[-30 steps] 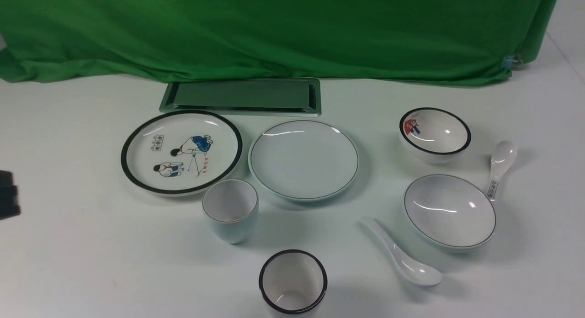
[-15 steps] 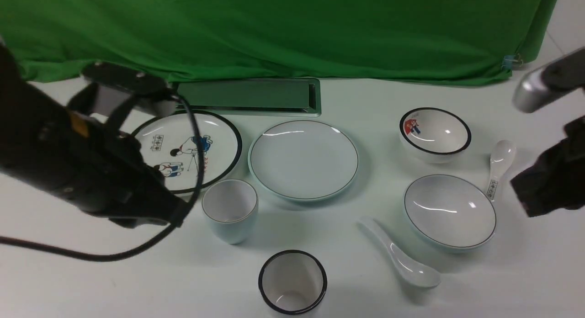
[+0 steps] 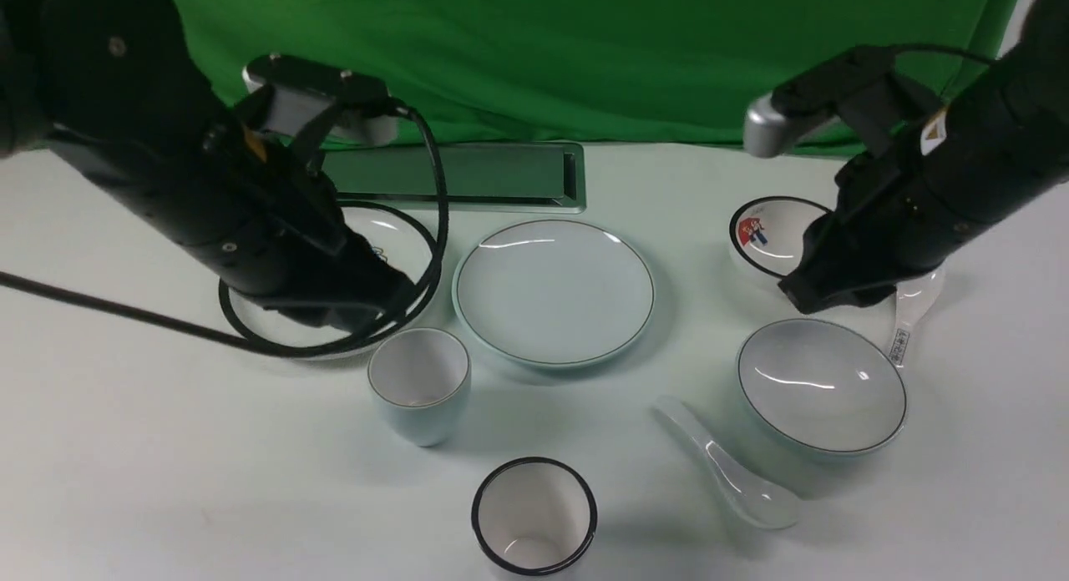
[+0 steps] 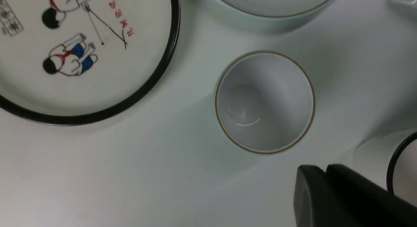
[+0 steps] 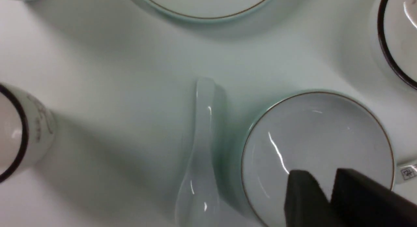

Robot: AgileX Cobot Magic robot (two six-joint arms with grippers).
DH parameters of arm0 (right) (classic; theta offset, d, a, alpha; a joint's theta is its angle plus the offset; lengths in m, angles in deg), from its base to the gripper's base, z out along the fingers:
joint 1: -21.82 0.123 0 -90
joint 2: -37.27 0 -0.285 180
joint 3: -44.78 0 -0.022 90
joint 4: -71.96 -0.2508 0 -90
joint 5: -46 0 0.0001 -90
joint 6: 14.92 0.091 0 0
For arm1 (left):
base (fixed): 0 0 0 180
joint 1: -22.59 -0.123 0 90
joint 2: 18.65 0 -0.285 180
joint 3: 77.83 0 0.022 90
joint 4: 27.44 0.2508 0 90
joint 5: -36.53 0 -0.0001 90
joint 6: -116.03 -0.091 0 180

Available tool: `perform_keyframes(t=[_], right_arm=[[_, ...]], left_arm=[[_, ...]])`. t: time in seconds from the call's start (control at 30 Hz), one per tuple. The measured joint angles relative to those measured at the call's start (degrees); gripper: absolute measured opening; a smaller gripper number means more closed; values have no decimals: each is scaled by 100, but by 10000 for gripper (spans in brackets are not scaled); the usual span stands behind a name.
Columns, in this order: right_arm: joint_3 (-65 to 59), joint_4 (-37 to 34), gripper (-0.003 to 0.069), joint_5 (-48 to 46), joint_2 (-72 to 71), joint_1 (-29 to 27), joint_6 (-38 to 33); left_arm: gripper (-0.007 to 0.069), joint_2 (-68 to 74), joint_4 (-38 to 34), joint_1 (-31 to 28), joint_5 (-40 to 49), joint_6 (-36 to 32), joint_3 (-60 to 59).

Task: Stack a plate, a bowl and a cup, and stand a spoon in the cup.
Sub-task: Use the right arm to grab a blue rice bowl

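"White, black-rimmed cup [image 3: 534, 514], nearest. The tool?"

"Left gripper [image 4: 325, 170]: tips together, nothing held. Right gripper [image 5: 324, 174]: tips slightly parted, nothing between, above the bowl [image 3: 823, 385]. Neither touches any ware."

"Task's pieces?"

"Spoon [image 3: 735, 472], glossy white, flat on the table [image 3: 250, 481], just left of the bowl. Cup [image 3: 422, 381], upright, left of centre. Plate [image 3: 555, 293], behind, centre. All unstacked."

"Markings?"

"Second spoon [image 3: 914, 305]: boxed characters on its handle, too small to read. Cartoon plate [image 4: 97, 57]: red and black characters, illegible to me. Small bowl [image 3: 768, 234]: red-blue picture. Right arm [image 3: 944, 164]: triangle sticker."

"Edges?"

"Cup rim near both plates; marked handle close to the bowl's rim. Bare table between plate and bowl. Farthest: green tray [image 3: 451, 174], green cloth [image 3: 585, 55]."
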Motion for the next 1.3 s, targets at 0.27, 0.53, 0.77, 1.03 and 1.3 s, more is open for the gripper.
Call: perform_keyframes(t=[0.27,0.53,0.77,1.03,1.3], right_arm=[[86,12,265,-368,247,11,0],[86,156,265,-900,247,11,40],[-400,1300,393,-132,231,-407,1089],[-1478,1213,497,1053,348,-1428,1354],[-1585,531,498,1867,592,-1454,1245]], left_arm=[[20,278,-14,0,-6,-38,6],[167,650,-80,137,34,-38,6],[347,664,-22,824,38,0,6],[378,664,109,1029,-79,13,6],[379,664,379,1029,-222,175,6]])
